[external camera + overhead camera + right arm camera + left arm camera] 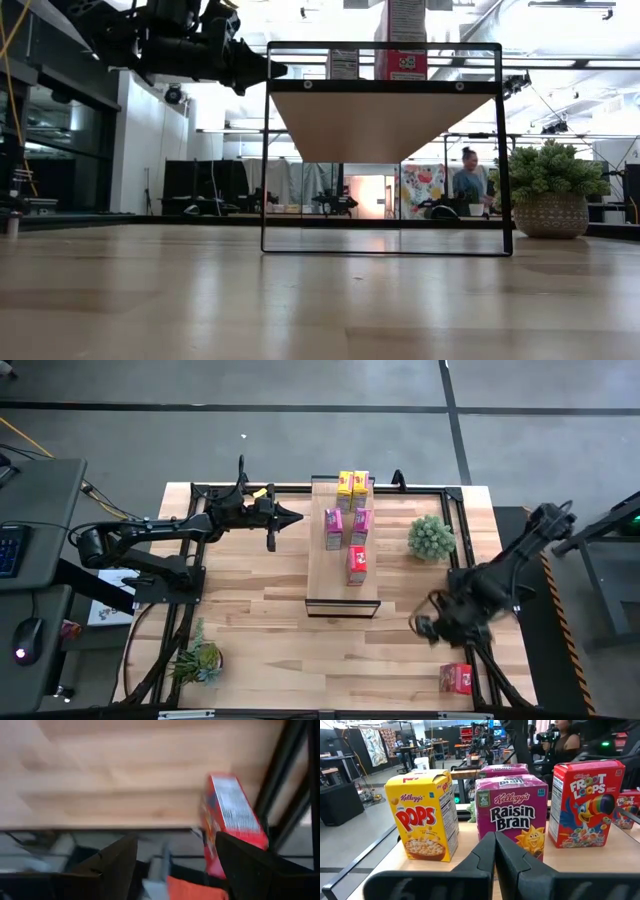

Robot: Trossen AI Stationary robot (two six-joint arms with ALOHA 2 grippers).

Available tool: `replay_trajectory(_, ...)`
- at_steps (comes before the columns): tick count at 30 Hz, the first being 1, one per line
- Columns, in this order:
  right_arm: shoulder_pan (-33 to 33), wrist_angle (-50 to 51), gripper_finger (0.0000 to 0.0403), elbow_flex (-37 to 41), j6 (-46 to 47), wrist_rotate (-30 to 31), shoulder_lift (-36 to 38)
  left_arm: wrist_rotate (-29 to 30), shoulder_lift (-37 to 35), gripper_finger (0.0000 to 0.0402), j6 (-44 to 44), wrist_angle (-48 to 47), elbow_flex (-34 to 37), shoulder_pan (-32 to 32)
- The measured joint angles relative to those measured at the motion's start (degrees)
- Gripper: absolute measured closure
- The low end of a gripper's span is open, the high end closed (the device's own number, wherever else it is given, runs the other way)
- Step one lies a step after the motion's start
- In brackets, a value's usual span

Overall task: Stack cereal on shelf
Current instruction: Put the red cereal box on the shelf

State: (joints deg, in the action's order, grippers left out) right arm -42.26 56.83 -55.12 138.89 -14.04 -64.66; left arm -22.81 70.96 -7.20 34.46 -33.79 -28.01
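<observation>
The shelf (335, 585) stands mid-table with cereal boxes upright on its top: two yellow (352, 483), two magenta (347, 525) and one red (357, 563). My left gripper (292, 517) hangs shut just left of the shelf, level with the boxes; its wrist view faces a yellow box (425, 812), a magenta box (512, 815) and a red box (585, 802). Another red box (457, 677) stands on the table at the near right corner. My right gripper (435, 625) hovers open above the table, short of that red box (230, 820), touching nothing.
A potted plant (432, 537) stands right of the shelf, and another plant (198, 660) sits at the near left. A black frame (460, 500) borders the tabletop. People (470, 180) are in the room beyond.
</observation>
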Motion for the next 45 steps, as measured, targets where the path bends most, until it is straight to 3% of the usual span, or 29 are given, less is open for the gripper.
replay_trajectory(6,-4.3,2.2,0.0141,-7.4,0.4,-2.0,-8.1,0.0,0.0,0.0401,-0.2,0.2,0.0,0.0)
replay_trajectory(13,-7.1,21.4,0.0141,-23.2,1.3,-7.3,-17.5,0.0,0.0,0.0401,-0.4,0.1,0.0,0.0)
replay_trajectory(17,-8.8,27.4,0.0141,-29.3,2.1,-9.1,-23.2,0.0,0.0,0.0402,-0.4,-0.2,0.0,0.0)
replay_trajectory(27,-9.5,23.1,0.0141,-30.3,1.1,-9.0,-31.1,0.0,0.0,0.0401,0.2,-0.4,0.0,0.0)
replay_trajectory(34,-11.5,20.5,0.0141,-30.3,1.7,-9.1,-32.2,-0.4,0.0,0.0401,2.3,-0.8,0.0,0.0)
replay_trajectory(42,-12.7,20.9,0.0141,-30.3,1.0,-4.5,-32.2,-2.1,0.0,0.0401,2.5,-1.2,0.0,0.0)
replay_trajectory(45,-14.1,21.0,0.0141,-30.3,1.7,-6.6,-32.2,-2.1,0.0,0.0402,2.5,-1.4,0.0,0.0)
